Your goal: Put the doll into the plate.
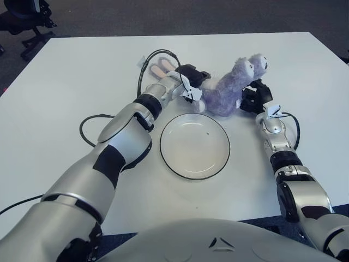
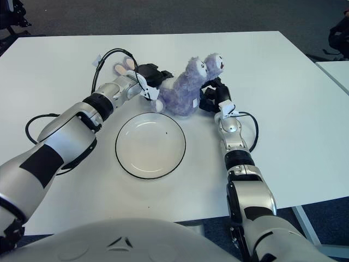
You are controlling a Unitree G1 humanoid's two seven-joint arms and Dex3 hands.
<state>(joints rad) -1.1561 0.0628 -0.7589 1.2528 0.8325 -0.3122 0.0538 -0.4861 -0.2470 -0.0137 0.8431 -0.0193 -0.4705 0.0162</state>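
Observation:
A purple plush doll [image 1: 224,90] lies just behind the white plate [image 1: 194,164], between both hands. Pink-lined ears [image 1: 160,69] stick out behind my left hand. My left hand [image 1: 191,82] is at the doll's left end, its fingers closing on the plush. From the right, my right hand [image 1: 254,98] rests its dark fingers beside the doll's side. Two rounded purple ends [image 2: 210,63] point up and away from me. The black-rimmed plate has nothing on it. Whether the doll touches the table is hidden.
A black cable [image 1: 87,128] loops on the white table [image 1: 65,82] beside my left arm, and another [image 1: 150,57] arcs over the left wrist. Another cable [image 1: 296,131] runs by my right forearm. An office chair [image 1: 27,22] stands beyond the table's far left corner.

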